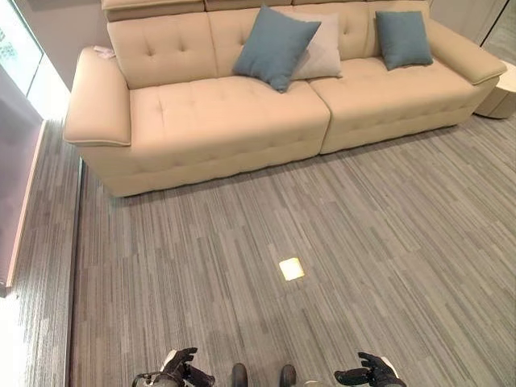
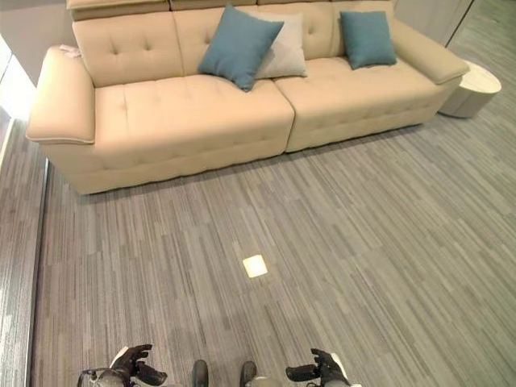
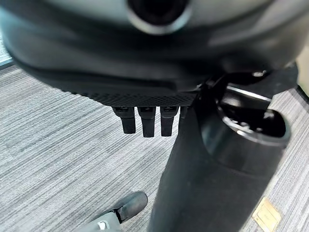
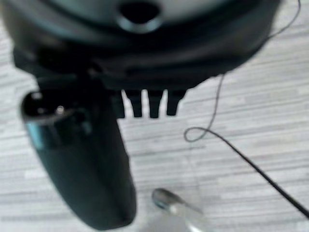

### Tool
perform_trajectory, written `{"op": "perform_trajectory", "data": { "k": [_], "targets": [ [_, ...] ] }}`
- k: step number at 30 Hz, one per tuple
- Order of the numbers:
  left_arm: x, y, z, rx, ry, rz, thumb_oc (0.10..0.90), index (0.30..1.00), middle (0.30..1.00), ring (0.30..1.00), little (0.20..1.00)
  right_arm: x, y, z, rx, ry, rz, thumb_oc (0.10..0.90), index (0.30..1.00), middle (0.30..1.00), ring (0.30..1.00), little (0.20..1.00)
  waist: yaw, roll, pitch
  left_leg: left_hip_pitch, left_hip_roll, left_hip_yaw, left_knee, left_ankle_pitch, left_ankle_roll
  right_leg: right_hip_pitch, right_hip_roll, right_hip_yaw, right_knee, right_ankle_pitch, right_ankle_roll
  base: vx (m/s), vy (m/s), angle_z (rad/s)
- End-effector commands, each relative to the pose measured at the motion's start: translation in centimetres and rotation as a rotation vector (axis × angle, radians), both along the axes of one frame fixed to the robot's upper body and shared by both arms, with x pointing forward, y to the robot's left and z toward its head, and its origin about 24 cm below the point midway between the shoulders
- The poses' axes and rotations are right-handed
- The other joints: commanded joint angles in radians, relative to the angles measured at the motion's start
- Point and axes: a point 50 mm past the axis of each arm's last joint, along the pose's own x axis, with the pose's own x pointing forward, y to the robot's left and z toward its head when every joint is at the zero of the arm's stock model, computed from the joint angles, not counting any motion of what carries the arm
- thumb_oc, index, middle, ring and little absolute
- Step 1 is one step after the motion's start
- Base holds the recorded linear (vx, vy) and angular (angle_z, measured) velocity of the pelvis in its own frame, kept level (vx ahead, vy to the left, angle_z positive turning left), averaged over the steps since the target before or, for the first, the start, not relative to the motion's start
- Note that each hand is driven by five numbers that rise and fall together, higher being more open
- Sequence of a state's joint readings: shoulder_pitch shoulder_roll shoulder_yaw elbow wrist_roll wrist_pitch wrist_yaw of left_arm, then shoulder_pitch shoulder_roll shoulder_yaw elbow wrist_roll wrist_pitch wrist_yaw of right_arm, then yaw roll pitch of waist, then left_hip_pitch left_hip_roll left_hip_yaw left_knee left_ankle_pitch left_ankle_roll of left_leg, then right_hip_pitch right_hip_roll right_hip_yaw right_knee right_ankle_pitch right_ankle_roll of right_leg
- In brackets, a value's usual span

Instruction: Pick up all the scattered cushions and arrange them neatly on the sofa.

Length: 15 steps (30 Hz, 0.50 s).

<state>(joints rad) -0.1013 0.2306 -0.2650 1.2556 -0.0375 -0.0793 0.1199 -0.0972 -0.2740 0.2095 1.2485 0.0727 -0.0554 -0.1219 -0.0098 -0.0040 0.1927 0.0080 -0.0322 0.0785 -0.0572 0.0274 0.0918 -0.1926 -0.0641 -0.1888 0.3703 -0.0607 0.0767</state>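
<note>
Floor (image 1: 339,218): grey striped carpet across the lower two thirds of the frame, with one small pale square plate (image 1: 291,268) set into it at lower centre. A paler strip of floor runs along the left edge beside a bright window (image 1: 12,48) at upper left.

Sofa (image 1: 234,121): beige, button-tufted, two seats, wide padded arms, spanning the top of the frame.

Cushions, all on the sofa:
- large blue cushion (image 1: 274,47), upper centre, tilted on one corner against the backrest;
- grey cushion (image 1: 322,50), just behind it and partly covered by it;
- small blue cushion (image 1: 402,38), upper right, upright against the backrest, well apart from the other two.

Small pale scrap (image 1: 103,52) on the sofa's left arm; cannot tell what it is.

Round pale side table (image 2: 476,87): right edge, just beside the sofa's right arm.

Left hand (image 1: 179,367): bottom edge, left of centre, fingers relaxed, grasping nothing.

Right hand (image 1: 369,372): bottom edge, right of centre, fingers loose, grasping nothing.

No readable writing.
</note>
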Motion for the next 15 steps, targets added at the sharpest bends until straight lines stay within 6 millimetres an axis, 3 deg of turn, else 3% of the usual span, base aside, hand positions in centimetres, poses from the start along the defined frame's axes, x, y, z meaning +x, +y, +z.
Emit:
{"op": "perform_trajectory", "data": {
  "k": [1,4,6,9,10,14,15],
  "targets": [
    [0.8,1.4,0.6,0.030,-0.029,0.030,0.800,0.900,0.900,0.900,0.900,-0.1,-0.1,0.0,-0.026,-0.003,0.049,0.800,0.900,0.900,0.900,0.900,0.022,-0.014,-0.016,-0.002,-0.011,-0.090,0.146,-0.188,-0.001,0.018,-0.075,0.009,0.004,0.042,0.075,0.20,0.002,0.08],
    [1.0,1.4,0.6,0.034,-0.031,0.022,0.800,0.900,0.900,0.900,0.900,0.1,-0.1,0.2,-0.033,-0.010,0.067,0.800,0.900,0.900,0.900,0.900,0.011,-0.020,-0.018,0.048,-0.017,-0.108,0.112,-0.203,-0.009,-0.017,-0.038,-0.025,-0.090,0.022,0.049,0.25,-0.054,0.02],
    [0.8,1.3,0.5,0.032,-0.023,0.010,0.800,0.900,0.900,0.900,0.900,0.0,-0.3,0.2,-0.043,-0.005,0.085,0.800,0.900,0.900,0.900,0.900,-0.001,-0.031,-0.018,0.099,-0.024,-0.126,0.091,-0.226,-0.023,-0.046,-0.025,-0.072,-0.235,0.064,0.043,0.28,-0.094,0.00],
    [1.3,1.1,0.7,0.029,-0.038,-0.003,0.800,0.900,0.900,0.900,0.900,-0.2,-0.7,0.2,-0.050,0.001,0.086,0.800,0.900,0.900,0.900,0.900,-0.019,-0.025,-0.017,0.153,-0.018,-0.165,0.073,-0.241,-0.040,-0.062,0.009,-0.028,-0.277,0.076,0.044,0.36,-0.121,0.26],
    [1.1,0.9,0.6,0.029,-0.035,-0.008,0.800,0.900,0.900,0.900,0.900,-0.6,-0.8,0.2,-0.049,0.009,0.081,0.800,0.900,0.900,0.900,0.900,-0.024,-0.025,-0.023,0.162,-0.018,-0.178,0.070,-0.244,-0.043,-0.055,0.024,-0.003,-0.276,0.075,0.029,0.27,-0.131,0.61],
    [0.9,0.5,0.4,0.021,-0.020,-0.030,0.800,0.900,0.900,0.900,0.900,-0.9,-0.9,0.1,-0.047,0.015,0.070,0.800,0.900,0.900,0.900,0.900,-0.031,-0.016,-0.052,0.162,0.011,-0.180,0.086,-0.209,-0.082,-0.026,0.044,-0.019,-0.290,0.069,0.003,0.22,-0.147,0.67],
    [1.2,0.2,0.5,0.018,-0.026,-0.056,0.800,0.900,0.900,0.900,0.900,-0.9,-1.0,0.1,-0.040,0.003,0.052,0.800,0.900,0.900,0.900,0.900,-0.036,-0.018,-0.046,0.110,0.035,-0.149,0.212,-0.139,-0.135,0.023,0.054,-0.029,-0.314,0.054,-0.014,0.15,-0.196,0.31]
  ]
}}
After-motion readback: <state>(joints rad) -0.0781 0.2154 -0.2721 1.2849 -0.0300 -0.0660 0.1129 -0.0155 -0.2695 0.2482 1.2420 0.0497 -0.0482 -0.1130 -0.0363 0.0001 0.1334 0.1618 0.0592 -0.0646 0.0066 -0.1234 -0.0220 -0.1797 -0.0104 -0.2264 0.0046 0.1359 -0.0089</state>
